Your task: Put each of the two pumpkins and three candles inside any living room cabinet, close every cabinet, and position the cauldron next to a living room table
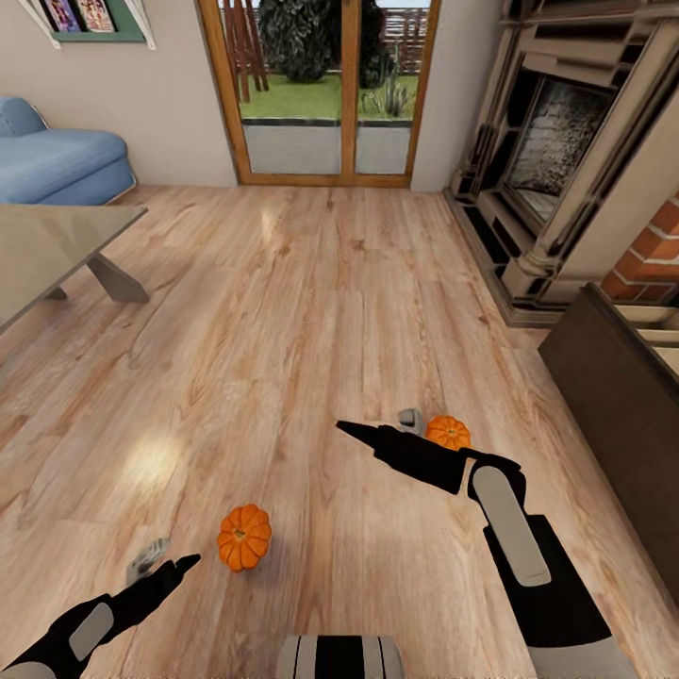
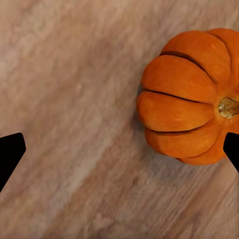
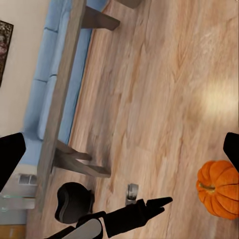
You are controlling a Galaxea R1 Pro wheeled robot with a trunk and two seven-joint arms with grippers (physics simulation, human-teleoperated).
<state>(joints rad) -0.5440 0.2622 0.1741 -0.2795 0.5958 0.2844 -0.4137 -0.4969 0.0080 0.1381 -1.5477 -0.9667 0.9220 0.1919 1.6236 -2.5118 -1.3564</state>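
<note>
**Lining up on the first pumpkin**

The near pumpkin (image 1: 244, 537) is sitting on the plank floor (image 1: 283, 311), close in front of the robot and just beside the left gripper (image 1: 170, 558). In the left wrist view that pumpkin (image 2: 186, 97) is lying off to one side of the two finger tips, not between them; the jaws are standing wide apart with nothing held. The second pumpkin (image 1: 447, 432) is resting further out on the floor, right at the right gripper (image 1: 377, 429), partly behind the arm. The right gripper's fingers are spread wide; nothing appears to be held in them.

The step in hand looks like the pickup of a pumpkin, with neither one yet grasped and none stowed. The dark-brown cabinet (image 1: 613, 396) is standing along the right side, near the fireplace surround (image 1: 547, 160). The coffee table (image 1: 47, 245) is at the left, before the blue sofa (image 1: 57, 160). The right wrist view is also catching the cauldron (image 3: 72, 201) on the floor beside the table's legs (image 3: 79, 162).

Next, the left gripper needs shifting sideways until the pumpkin is centred between the fingers, then lowering and closing around the ribbed sides.
</note>
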